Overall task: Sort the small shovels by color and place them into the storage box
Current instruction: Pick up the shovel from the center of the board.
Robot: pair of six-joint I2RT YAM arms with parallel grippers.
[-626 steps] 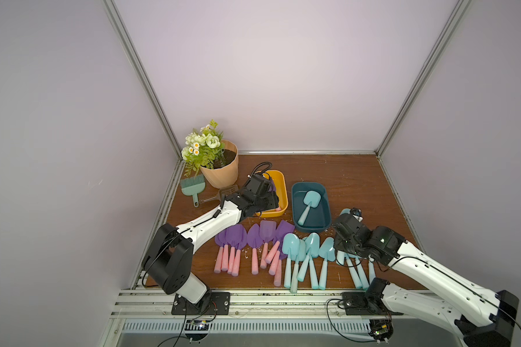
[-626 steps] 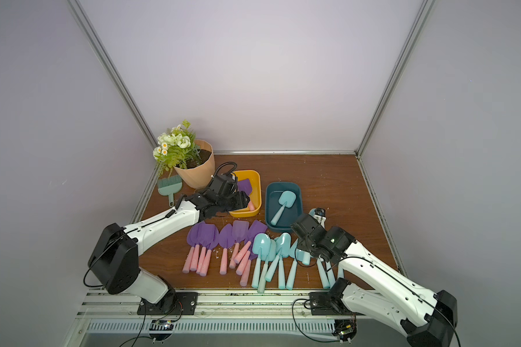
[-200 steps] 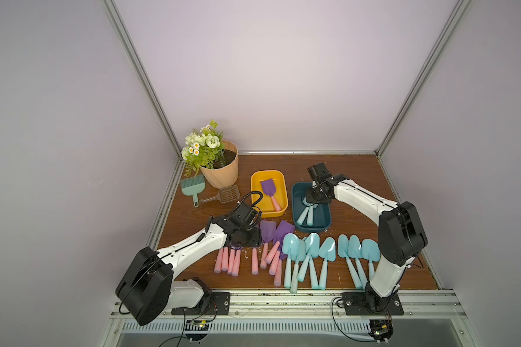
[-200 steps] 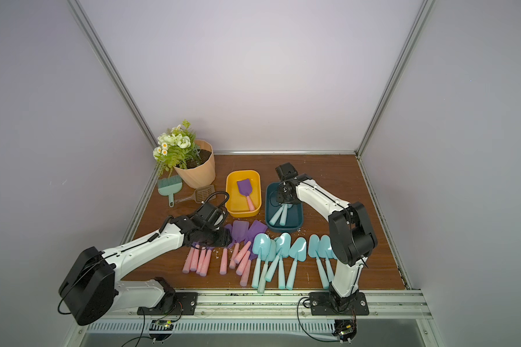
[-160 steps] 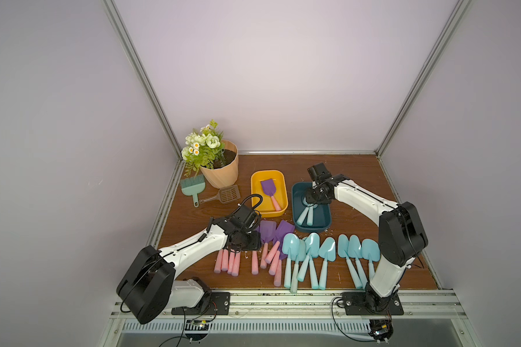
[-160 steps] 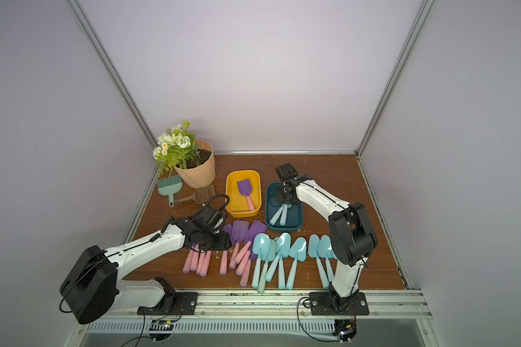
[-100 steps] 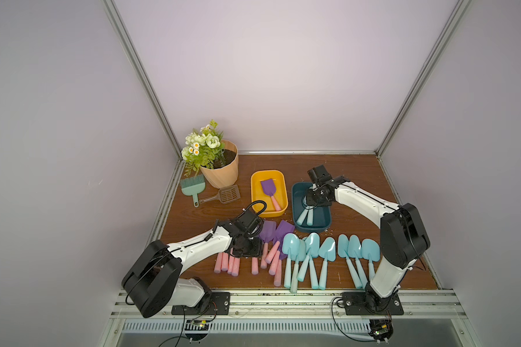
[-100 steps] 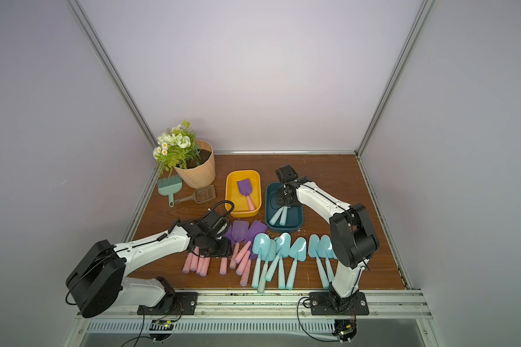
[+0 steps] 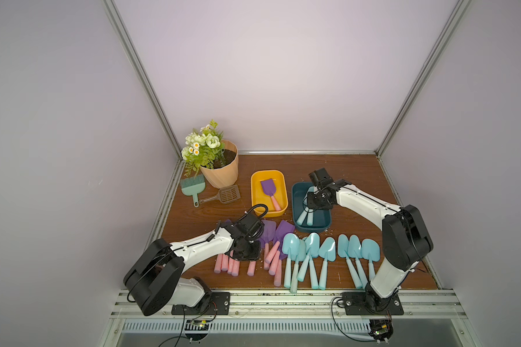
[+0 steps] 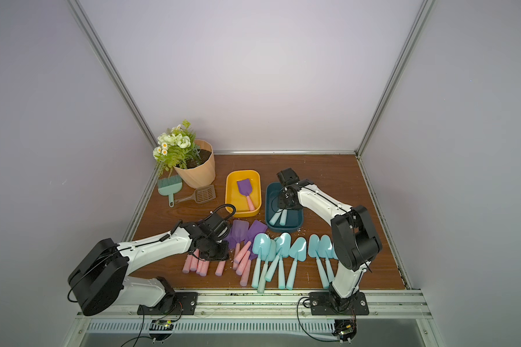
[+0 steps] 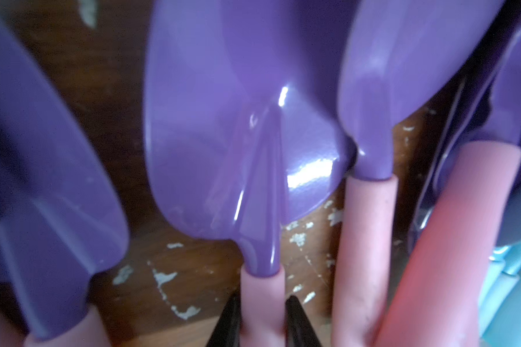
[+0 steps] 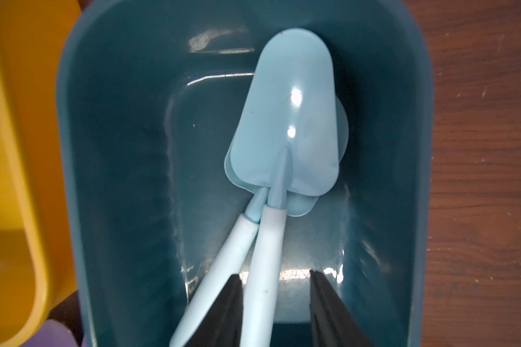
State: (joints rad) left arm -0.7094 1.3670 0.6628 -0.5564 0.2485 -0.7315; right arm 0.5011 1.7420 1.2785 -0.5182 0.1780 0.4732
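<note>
jaws of left gripper [image 11: 262, 300] pinch pink handle [image 11: 263, 284] of a purple shovel [image 11: 238, 135]; right gripper [image 12: 274, 274] hangs spread over light blue shovels [image 12: 289, 114] in teal box [image 12: 103, 150].

Back right open; front row and back-left corner crowded.
Bare table [image 9: 358, 171] behind and right of teal box [image 9: 313, 228]. Yellow box [image 9: 254, 195] sits just beside it, only a slit between. Pot [image 9: 220, 177], brush [image 9: 193, 187] and scoop [image 9: 227, 193] fill back-left corner. Purple shovels [image 9: 269, 229] and blue shovels [image 9: 327, 248] lie packed along the front, handles touching.
</note>
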